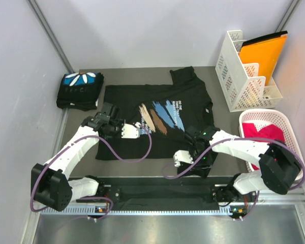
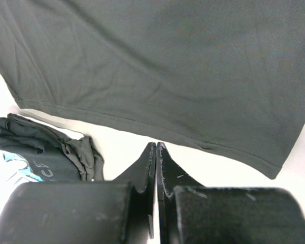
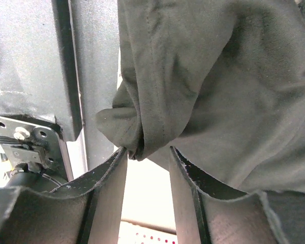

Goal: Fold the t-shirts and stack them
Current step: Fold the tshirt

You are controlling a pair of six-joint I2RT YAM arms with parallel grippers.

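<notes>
Black t-shirts, two: the folded t-shirt [image 1: 80,90] sits at the counter's [image 1: 134,76] far-left corner, the flat t-shirt [image 1: 152,119] mid-counter. I see my left end effector [image 2: 156,147] pressed together, right end effector [image 3: 147,152] spread, tips at bunched cloth.

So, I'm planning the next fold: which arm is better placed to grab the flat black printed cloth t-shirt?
Right: the right hand is open with a bunched fold of the black brush-stroke-print cloth t-shirt at its fingertips; the left hand is shut, holding nothing.
</notes>
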